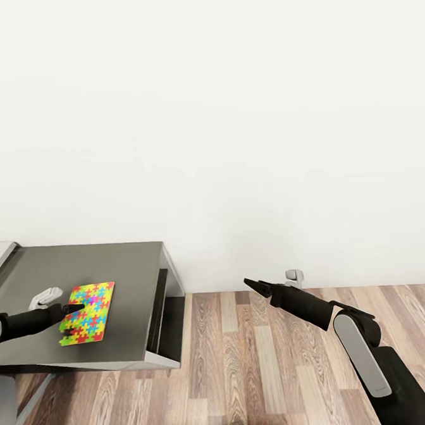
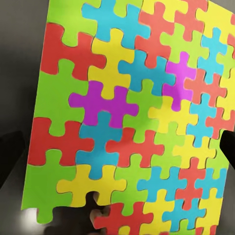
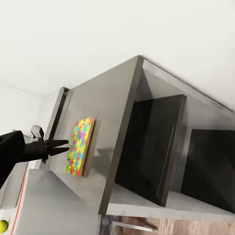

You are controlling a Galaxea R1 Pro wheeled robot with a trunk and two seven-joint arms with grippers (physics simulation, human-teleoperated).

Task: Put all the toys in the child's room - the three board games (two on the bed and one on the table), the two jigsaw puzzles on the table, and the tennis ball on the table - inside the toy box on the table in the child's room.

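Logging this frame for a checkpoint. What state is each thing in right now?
Jigsaw: flat on the dark desk, assembled, under the left pincer's tips.
Left pincer: over the jigsaw; open or shut unclear.
Right pincer: empty, in the air over the floor, looks open.
Desk: dark section, shelf bays below open.
Ball: on the lighter desk top, barely in frame.

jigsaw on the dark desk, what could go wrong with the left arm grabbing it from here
The jigsaw puzzle is a thin sheet lying flat on the dark grey table, so the left gripper, right at its surface, may push or slide it rather than get a finger under an edge. Held by one side, the sheet of interlocking pieces might bend or slip free. The right gripper hangs over the floor, too far off to help steady it.
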